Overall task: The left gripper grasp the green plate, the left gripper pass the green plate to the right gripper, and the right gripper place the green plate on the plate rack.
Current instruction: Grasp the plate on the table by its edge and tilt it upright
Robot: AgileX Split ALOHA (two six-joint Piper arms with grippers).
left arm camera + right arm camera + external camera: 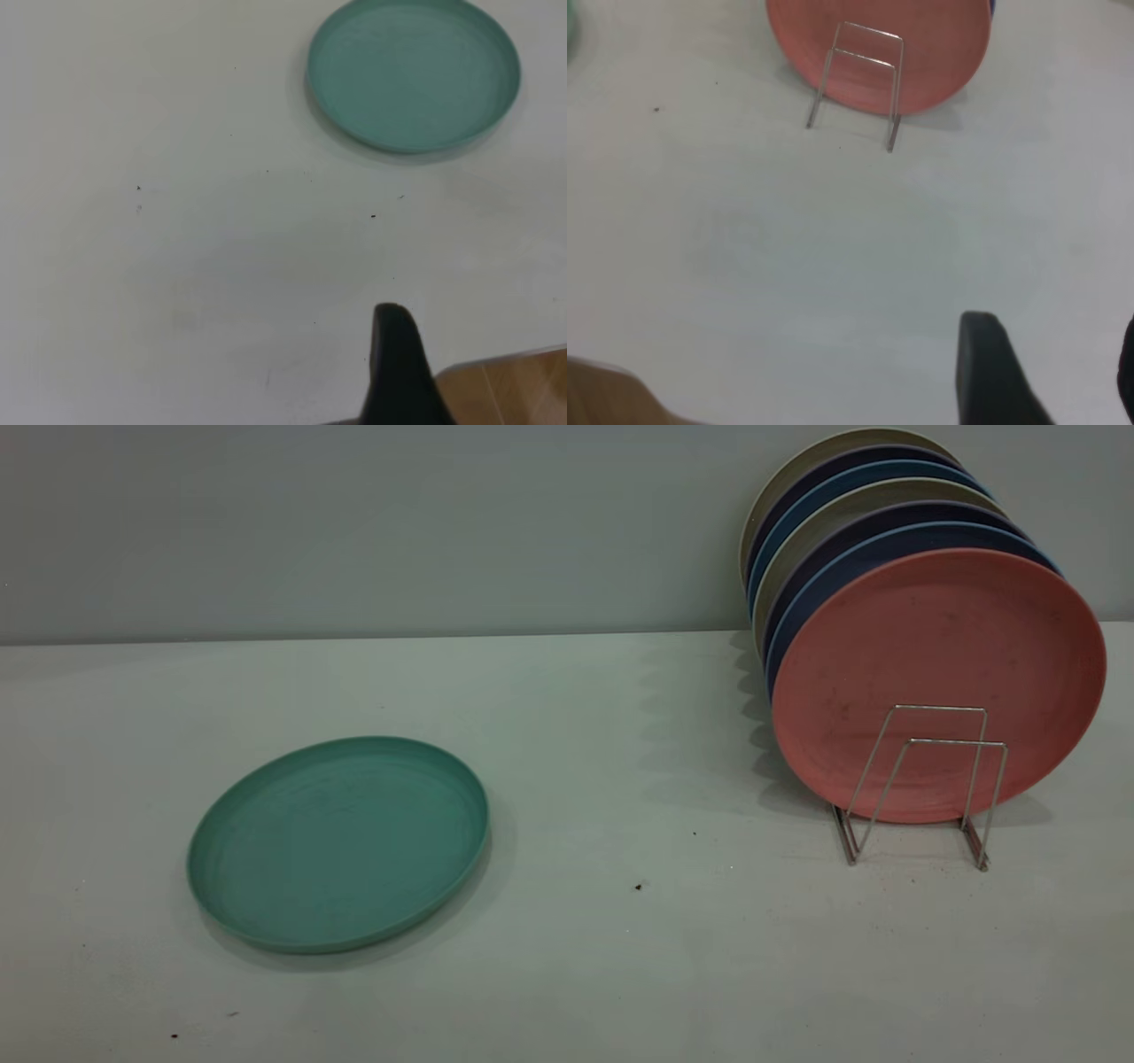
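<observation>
No legible text, label, brand, number or sign found on any surface in the three views. Checked: the round matte teal-green plastic plate [337,843], the round pink plastic plate [939,682], the thin silver wire plate rack [852,844] and the pale grey table [620,957], all unmarked

Bare lab-style test bench, plain white table [567,717], blank grey wall [354,522]; staged plate rack [921,788] of coloured plates [886,522]
</observation>
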